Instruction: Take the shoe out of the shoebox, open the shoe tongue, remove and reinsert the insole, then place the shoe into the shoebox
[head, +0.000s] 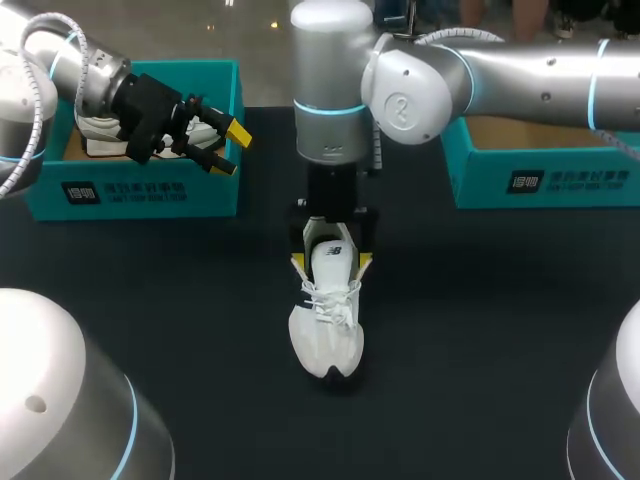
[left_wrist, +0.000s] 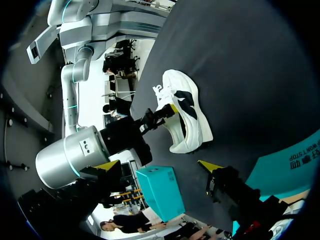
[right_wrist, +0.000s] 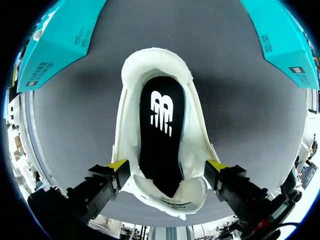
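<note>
Shoe (head: 328, 320) clamped at heel by right jaws; left jaws wide open, empty, by shoebox (head: 140, 195).

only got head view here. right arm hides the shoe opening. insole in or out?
Observer: In. The right wrist view shows the black insole lying inside the shoe.
Operator: right tool actually on the shoe?
Observer: Looks so. The right tool straddles it, with a yellow fingertip against each side.
Operator: left tool carrying anything?
Observer: No. In its own wrist view the left tool is open, with nothing between its fingers.
</note>
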